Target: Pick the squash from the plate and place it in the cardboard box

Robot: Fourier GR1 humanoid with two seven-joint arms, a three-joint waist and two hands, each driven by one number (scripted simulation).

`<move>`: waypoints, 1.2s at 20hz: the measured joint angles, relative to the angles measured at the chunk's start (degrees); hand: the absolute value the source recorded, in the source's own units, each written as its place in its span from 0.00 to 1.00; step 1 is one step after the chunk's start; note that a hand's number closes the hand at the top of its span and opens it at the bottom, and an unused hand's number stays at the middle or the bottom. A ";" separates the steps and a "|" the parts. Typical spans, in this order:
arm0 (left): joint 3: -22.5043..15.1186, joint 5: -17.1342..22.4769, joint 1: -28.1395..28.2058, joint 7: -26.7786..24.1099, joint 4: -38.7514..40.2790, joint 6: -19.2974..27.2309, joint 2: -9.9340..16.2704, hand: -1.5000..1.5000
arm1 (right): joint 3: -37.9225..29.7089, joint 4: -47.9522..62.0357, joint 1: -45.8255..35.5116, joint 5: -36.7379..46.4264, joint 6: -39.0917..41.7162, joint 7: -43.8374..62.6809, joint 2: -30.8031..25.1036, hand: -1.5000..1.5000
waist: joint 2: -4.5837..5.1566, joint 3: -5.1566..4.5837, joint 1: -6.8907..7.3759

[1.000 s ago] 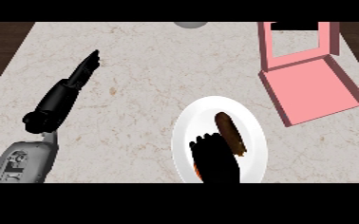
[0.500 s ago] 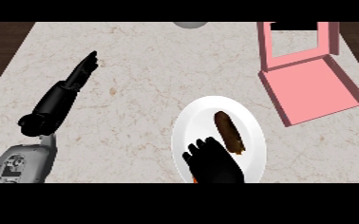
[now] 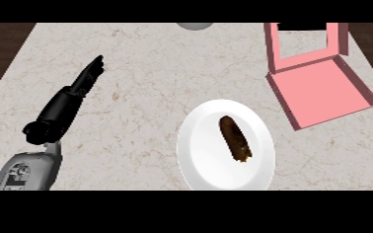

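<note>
Left hand (image 3: 73,96) rests open, fingers straight, over the desk (image 3: 146,79) at left, holding nothing; right hand not in view. A brown, sausage-like food lies on the plate (image 3: 200,158), box (image 3: 320,91) open at upper right. Step: carry; next move calls for the right hand to bring the squash to the box.

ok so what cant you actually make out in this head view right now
- Right hand: shows nowhere in the head view, so its state is unknown.
- Grey round object at the counter's far edge: cut off by the picture's top, so what it is stays unclear.
- Open pink cardboard box: its raised lid is cut off at the top.
- Left forearm: cut off at the bottom; the straight-fingered black left hand shows whole.
</note>
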 measured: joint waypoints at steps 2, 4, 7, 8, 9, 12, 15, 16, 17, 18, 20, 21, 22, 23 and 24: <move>0.54 0.06 0.29 -0.08 -0.22 0.02 0.45 0.50 | -2.57 -4.61 1.38 -2.70 -2.58 -3.95 -5.12 1.00 | 0.05 0.01 -0.45; 0.57 -0.20 0.55 -0.19 -0.55 0.35 0.38 0.50 | -6.53 -8.12 3.15 -6.33 -4.96 -6.69 -9.60 1.00 | 0.19 0.01 -0.84; 1.13 -0.12 1.02 -0.43 -0.91 0.38 0.79 0.50 | -13.04 -10.18 7.00 -11.38 -8.71 -9.04 -13.36 1.00 | 0.42 0.00 -1.44; 1.15 -0.12 1.28 -0.42 -1.09 0.44 0.75 0.50 | -15.51 -10.02 8.04 -13.22 -9.76 -9.31 -13.87 1.00 | 0.54 -0.01 -1.39; 1.30 0.03 1.22 -0.19 -1.26 0.49 0.71 0.50 | -17.76 -9.96 9.18 -15.17 -10.61 -9.46 -14.31 1.00 | 0.60 -0.02 -1.53; 1.48 0.00 0.96 -0.26 -1.19 0.57 0.73 0.50 | -25.16 -9.66 11.73 -24.00 -11.90 -8.86 -14.95 1.00 | 0.88 -0.08 -1.46; 1.30 0.10 0.63 0.19 -1.89 0.18 0.87 0.50 | -34.25 -8.31 12.52 -35.03 -11.42 -8.53 -16.48 1.00 | 0.93 -0.13 -0.81; 0.94 -0.02 0.60 0.61 -2.23 0.09 0.75 0.50 | -37.48 -7.18 12.19 -38.77 -10.86 -8.53 -17.00 1.00 | 0.91 -0.15 -0.50; 0.85 0.08 0.12 0.60 -1.88 -0.10 0.65 0.50 | -40.44 -5.56 11.46 -42.53 -10.12 -8.55 -17.28 1.00 | 0.97 -0.18 -0.23; 0.81 0.20 0.40 0.57 -2.03 -0.43 0.79 0.50 | -43.46 -3.34 10.92 -45.99 -9.45 -9.10 -17.63 1.00 | 0.96 -0.19 0.13; 0.23 -0.01 -0.18 0.60 -1.91 -0.55 0.39 0.50 | -48.84 1.85 8.43 -52.54 -6.54 -10.19 -18.98 1.00 | 0.96 -0.22 0.71; -0.09 -0.29 0.02 0.47 -1.97 -0.45 0.13 0.50 | -51.33 4.87 7.23 -55.35 -4.86 -11.11 -19.78 1.00 | 0.92 -0.24 0.95; 0.29 0.09 -0.28 0.13 -1.58 -1.06 0.56 0.50 | -53.10 8.04 5.31 -57.15 -3.26 -11.65 -20.40 1.00 | 0.91 -0.26 1.25; -0.04 -0.13 -0.53 0.31 -1.43 -1.01 0.27 0.50 | -54.78 11.53 3.20 -58.23 -1.84 -12.66 -21.17 1.00 | 0.93 -0.27 1.57; -0.32 -0.29 -1.18 0.74 -1.28 -0.99 0.02 0.50 | -55.87 15.33 1.09 -58.51 -0.52 -14.10 -21.91 1.00 | 0.98 -0.28 1.94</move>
